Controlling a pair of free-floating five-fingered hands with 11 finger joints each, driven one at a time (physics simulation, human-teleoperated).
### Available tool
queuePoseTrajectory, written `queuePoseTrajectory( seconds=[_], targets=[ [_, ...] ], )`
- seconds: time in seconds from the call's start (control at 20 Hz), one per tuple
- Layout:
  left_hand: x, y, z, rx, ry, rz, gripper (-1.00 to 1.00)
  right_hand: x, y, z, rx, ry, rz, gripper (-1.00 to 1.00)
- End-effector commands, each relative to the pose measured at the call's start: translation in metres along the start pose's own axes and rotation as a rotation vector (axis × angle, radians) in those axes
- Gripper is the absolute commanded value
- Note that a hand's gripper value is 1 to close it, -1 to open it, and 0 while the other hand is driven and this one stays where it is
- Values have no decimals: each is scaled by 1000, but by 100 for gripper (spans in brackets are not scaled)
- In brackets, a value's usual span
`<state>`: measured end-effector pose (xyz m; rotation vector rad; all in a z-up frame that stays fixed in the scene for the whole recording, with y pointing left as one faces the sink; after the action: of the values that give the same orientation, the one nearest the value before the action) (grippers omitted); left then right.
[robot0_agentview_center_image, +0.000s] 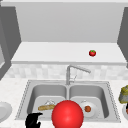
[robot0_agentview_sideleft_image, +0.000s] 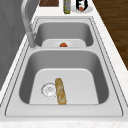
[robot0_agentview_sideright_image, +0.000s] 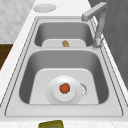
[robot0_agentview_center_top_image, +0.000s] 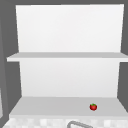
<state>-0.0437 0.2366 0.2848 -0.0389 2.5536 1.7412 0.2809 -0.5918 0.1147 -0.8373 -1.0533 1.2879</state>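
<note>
- Left hand (robot0_agentview_center_image: 33, 120), matte black, low at the front edge of the left basin; fingers curled, nothing seen in them.
- Glossy red ball (robot0_agentview_center_image: 67, 115), smooth and round, just right of that hand, in front of the sink divider.
- Baguette (robot0_agentview_sideleft_image: 60, 91), crusty, long, lies on the left basin floor beside the round drain (robot0_agentview_sideleft_image: 49, 89); the left side view shows its full length.
- White plate (robot0_agentview_sideright_image: 64, 89) with a small orange fruit (robot0_agentview_sideright_image: 65, 88) sits in the right basin.
- Brushed steel faucet (robot0_agentview_center_image: 72, 71) rises behind the divider.
- Small tomato (robot0_agentview_center_top_image: 93, 107) sits on the lower shelf.
</note>
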Motion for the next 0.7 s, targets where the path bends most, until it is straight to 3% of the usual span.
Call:
queuePoseTrajectory(
  seconds=[0.0,0.65],
  targets=[
    [0,0,0,0,0,0,0,6,-14,5,-8,14,-87,100],
    [0,0,0,0,0,0,0,30,-57,22,29,-3,-122,100]
  ],
)
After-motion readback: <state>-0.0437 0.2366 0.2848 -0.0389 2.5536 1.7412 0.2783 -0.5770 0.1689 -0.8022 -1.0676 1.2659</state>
